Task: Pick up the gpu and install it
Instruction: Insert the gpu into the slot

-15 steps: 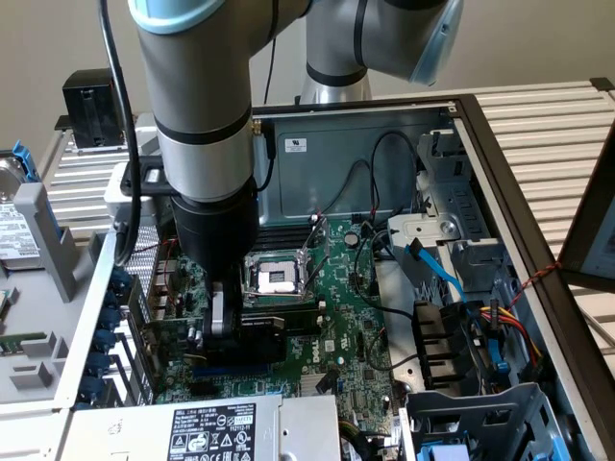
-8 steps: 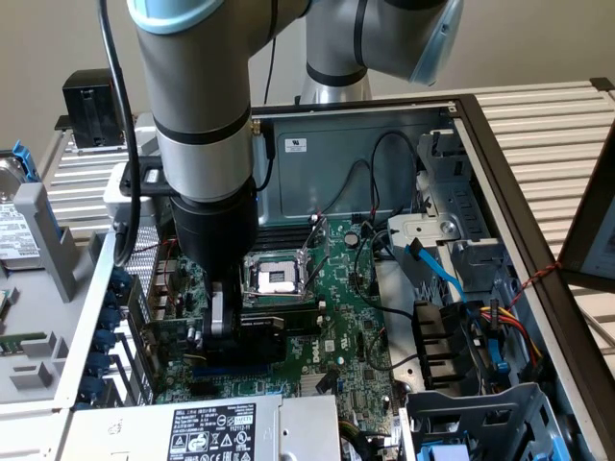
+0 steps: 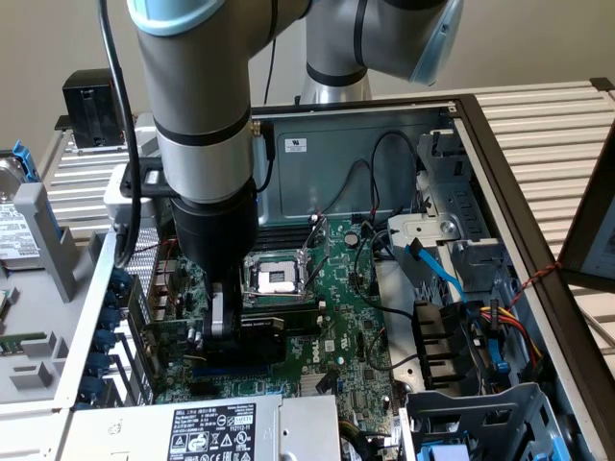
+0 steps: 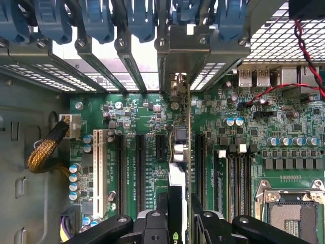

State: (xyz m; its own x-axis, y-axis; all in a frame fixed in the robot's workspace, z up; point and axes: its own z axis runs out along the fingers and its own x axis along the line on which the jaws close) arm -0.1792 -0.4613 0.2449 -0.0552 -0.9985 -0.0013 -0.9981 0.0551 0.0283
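Observation:
The gpu (image 4: 179, 152) stands on edge between my fingers (image 4: 152, 224), green board and black shroud seen from above. My gripper (image 4: 177, 226) is shut on it. The card's silver end bracket (image 4: 189, 51) meets the case's rear slot openings. It runs along one of the black expansion slots of the large green motherboard (image 4: 142, 112); I cannot tell whether it is seated. In the exterior view my gripper (image 3: 223, 331) is low inside the open computer case, over the motherboard (image 3: 336, 327), with the black gpu (image 3: 279, 322) beside it.
Blue slot latches (image 4: 96, 20) line the case's rear wall. The CPU socket (image 3: 274, 279) sits close behind the gripper. Cables (image 3: 432, 269) and a drive cage (image 3: 480, 423) are at the exterior view's right, a power supply (image 3: 221, 427) in front. A braided cable (image 4: 45, 150) plugs in beside the slots.

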